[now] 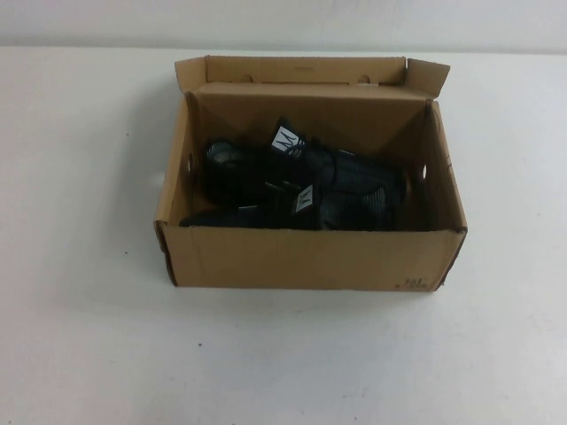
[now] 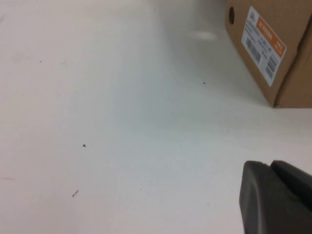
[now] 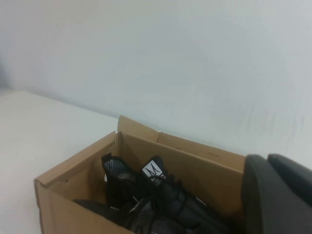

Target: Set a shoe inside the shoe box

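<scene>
The brown cardboard shoe box (image 1: 310,258) stands open in the middle of the table, its flap lid up at the back. Two black knit sneakers lie inside side by side: one at the back (image 1: 257,164) and one at the front (image 1: 341,211), each showing a white tongue label. Neither gripper shows in the high view. My left gripper (image 2: 271,166) is shut and empty, low over the bare table beside the box's corner (image 2: 292,73). My right gripper (image 3: 267,160) is shut and empty, raised beside the box (image 3: 195,165), looking down at the shoes (image 3: 165,195).
The white table (image 1: 89,336) surrounds the box. A white and orange barcode label (image 2: 263,41) is on the box's end wall. A pale wall (image 3: 170,58) rises behind the table.
</scene>
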Tool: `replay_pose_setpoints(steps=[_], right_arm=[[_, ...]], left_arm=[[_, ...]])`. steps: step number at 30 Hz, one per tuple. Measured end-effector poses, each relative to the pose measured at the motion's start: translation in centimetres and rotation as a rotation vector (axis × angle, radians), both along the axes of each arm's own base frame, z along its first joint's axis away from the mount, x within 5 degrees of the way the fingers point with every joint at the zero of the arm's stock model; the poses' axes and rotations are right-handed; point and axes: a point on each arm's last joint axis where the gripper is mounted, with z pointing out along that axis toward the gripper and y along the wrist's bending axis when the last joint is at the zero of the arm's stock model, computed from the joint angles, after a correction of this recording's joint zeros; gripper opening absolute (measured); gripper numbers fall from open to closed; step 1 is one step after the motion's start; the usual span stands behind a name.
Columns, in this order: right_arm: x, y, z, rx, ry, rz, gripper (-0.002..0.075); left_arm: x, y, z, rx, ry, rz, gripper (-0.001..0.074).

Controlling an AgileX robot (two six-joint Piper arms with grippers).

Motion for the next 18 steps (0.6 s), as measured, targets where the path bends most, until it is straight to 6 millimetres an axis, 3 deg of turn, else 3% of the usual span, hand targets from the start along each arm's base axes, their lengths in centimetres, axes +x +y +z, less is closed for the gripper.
replay_pose_setpoints(steps=[14,18], right_arm=[[0.01,-0.01,0.00,0.000,0.000,-0.002,-0.0016],[-0.42,-0.88,0.18,0.018,-0.010,-0.059,-0.0016]], left_arm=[[-0.01,0.00,-0.02,0.000,0.002,0.000,-0.0001],[0.00,0.00,-0.01,0.000,0.002,0.000,-0.0001]])
